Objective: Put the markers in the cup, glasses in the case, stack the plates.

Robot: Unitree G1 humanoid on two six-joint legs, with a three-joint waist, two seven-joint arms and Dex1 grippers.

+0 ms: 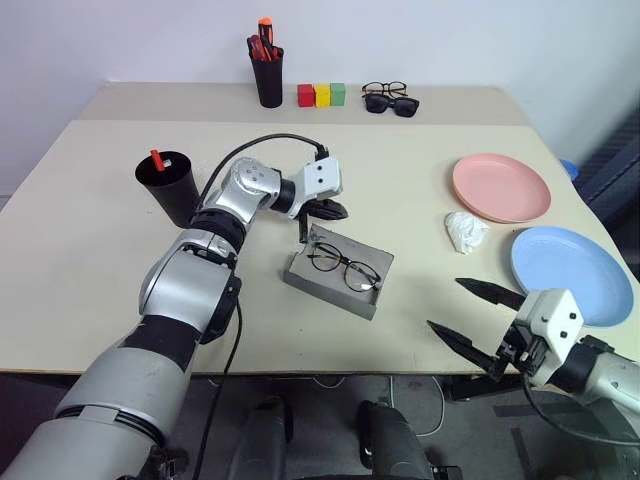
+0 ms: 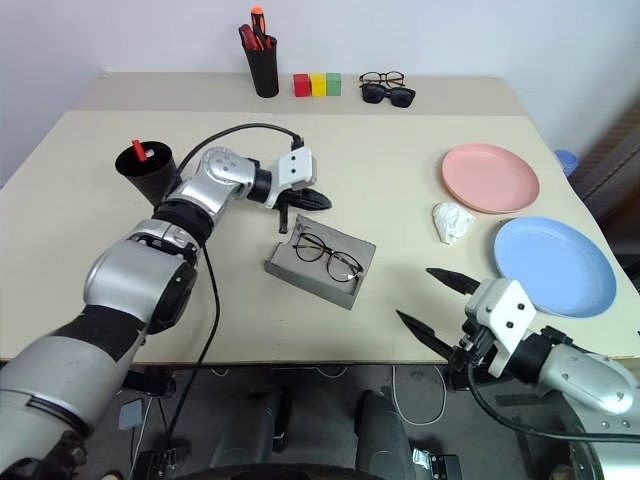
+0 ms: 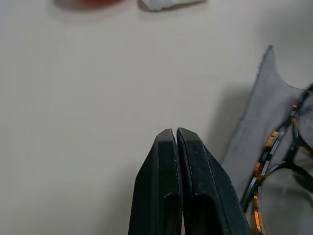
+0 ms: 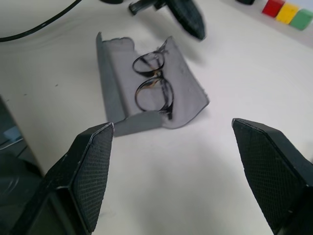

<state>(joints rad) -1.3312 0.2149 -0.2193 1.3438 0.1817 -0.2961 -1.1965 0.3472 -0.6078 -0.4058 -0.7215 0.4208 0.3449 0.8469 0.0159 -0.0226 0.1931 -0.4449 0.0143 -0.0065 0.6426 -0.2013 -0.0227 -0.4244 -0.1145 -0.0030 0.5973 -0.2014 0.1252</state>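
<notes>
- Our left fingers (image 1: 333, 210) are pressed together, empty, just beside the open case (image 1: 338, 272) holding the glasses (image 1: 343, 266).
- Our right fingers (image 1: 478, 315) are spread apart, well clear of the case.

Grey case (image 1: 338, 272); pink plate (image 1: 501, 187); light blue plate (image 1: 571, 273); black cup (image 1: 167, 187).

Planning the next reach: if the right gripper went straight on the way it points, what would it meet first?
Probably the open case holding the glasses; only bare table lies between, though depth is uncertain.
</notes>
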